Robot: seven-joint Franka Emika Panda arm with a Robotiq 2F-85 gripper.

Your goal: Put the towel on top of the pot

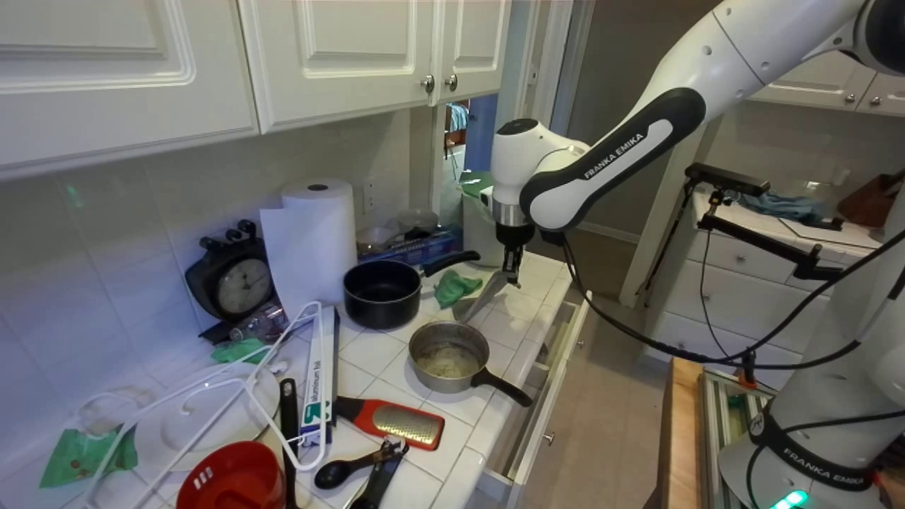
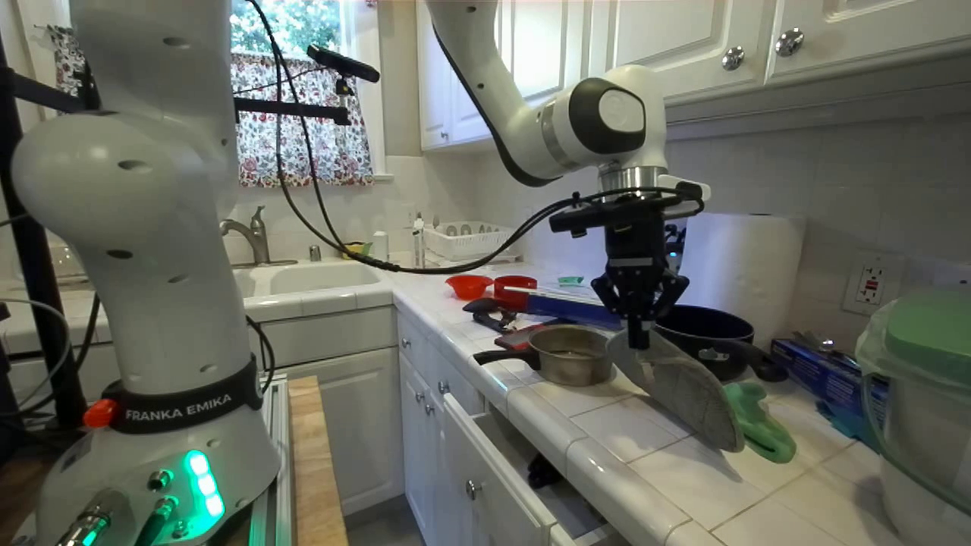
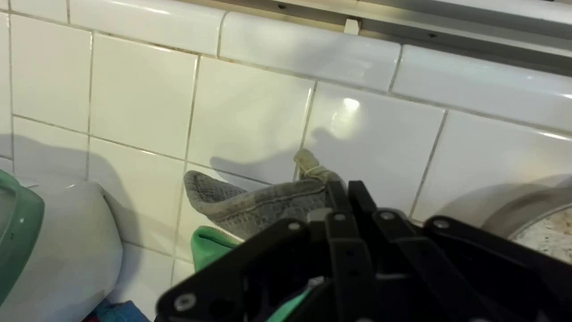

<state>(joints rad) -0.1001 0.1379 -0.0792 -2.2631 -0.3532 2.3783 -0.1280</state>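
The gripper (image 2: pixel 639 339) is drawn narrow, pinching what you may read as the task's towel (image 2: pixel 679 387), a limp pale grey cloth; in the wrist view its fingertips (image 3: pixel 363 199) stand side by side against the weave, and a small corner tab pokes out past them. The towel hangs aslant over the bench (image 2: pixel 618 428), spread to either side of the grip; whether its lower edge touches the bench, you cannot tell. Note the silver-grey pot (image 1: pixel 448 357), upright on the bench, its mouth uncovered; in an exterior view the towel hangs just past its far rim, and the dark handle (image 1: pixel 503 390) points to the near right. Of your task, the grasp appears complete; left to do, by judgement, are raising the cloth clear of the rim, bringing it over the mouth, lowering it and letting go. You may judge the task about half done; no part of the towel can be seen to lie on the pot. Observe also the green scrap (image 2: pixel 762 428), just beside the towel's lower right end, and the black pot (image 1: pixel 382 307), far and left of the silver-grey one; neither is your target.
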